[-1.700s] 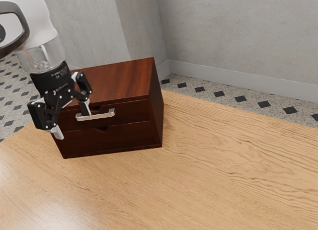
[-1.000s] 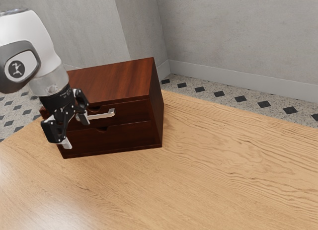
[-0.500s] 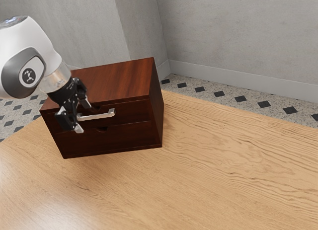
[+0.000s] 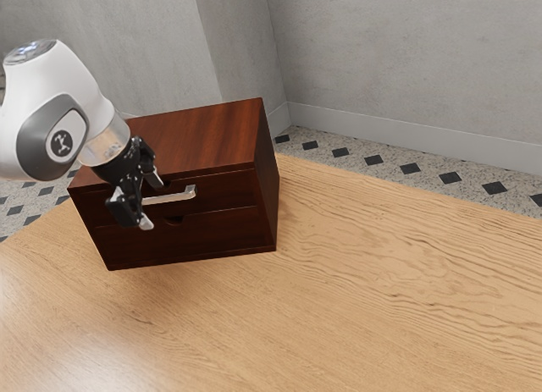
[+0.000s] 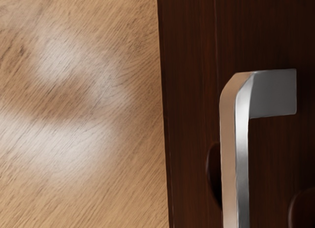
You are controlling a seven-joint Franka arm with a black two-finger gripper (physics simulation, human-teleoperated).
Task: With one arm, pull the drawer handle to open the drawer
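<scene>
A simulated room of a domestic kind is shown, closer to a home interior than to a lab or workshop. A broad worktop (image 4: 356,307) of pale, strongly grained oak is spread beneath the hand (image 4: 151,202) and far out beside it. Directly at the hand, a small two-drawer chest (image 4: 212,138) of dark polished wood, fitted with a brushed metal handle (image 4: 174,195), is set on the worktop. Beyond the chest, plain grey plastered walls (image 4: 406,45) are edged by a pale skirting board (image 4: 423,136). A speckled stone floor (image 4: 398,155), inlaid with small black diamond tiles, is laid below.
</scene>
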